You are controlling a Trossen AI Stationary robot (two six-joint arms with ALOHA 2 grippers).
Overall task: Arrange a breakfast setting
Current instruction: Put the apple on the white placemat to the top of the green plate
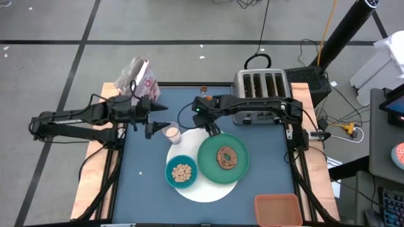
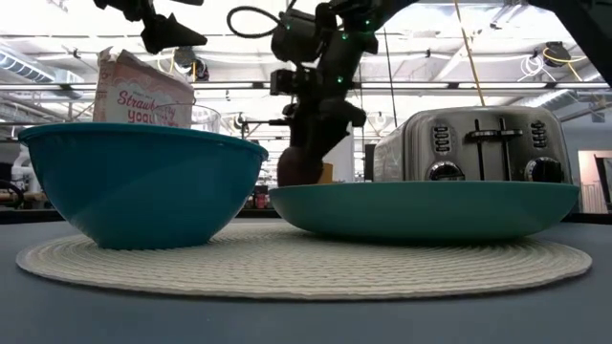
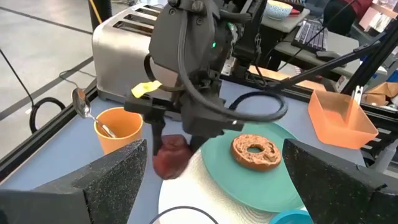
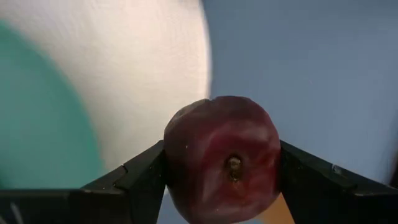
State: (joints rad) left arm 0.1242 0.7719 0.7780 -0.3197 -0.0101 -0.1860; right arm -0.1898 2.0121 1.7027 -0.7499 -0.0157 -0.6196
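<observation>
Our right gripper (image 4: 224, 171) has its fingers clamped on either side of the dark-red fruit (image 4: 222, 158), stem end facing the wrist, and holds it just above the far edge of the round white mat (image 1: 208, 188), beside the green plate (image 1: 208, 165) that carries the ring bread (image 1: 227, 157). We judge it is lining up a spot next to the plate. Our left gripper (image 1: 151, 129) waits with fingers wide apart near the milk glass (image 1: 171, 133), clear of the teal bowl (image 1: 182, 172).

L hand (image 1: 165, 124) spread wide; R hand (image 4: 224, 186) clamped, angled down.
</observation>
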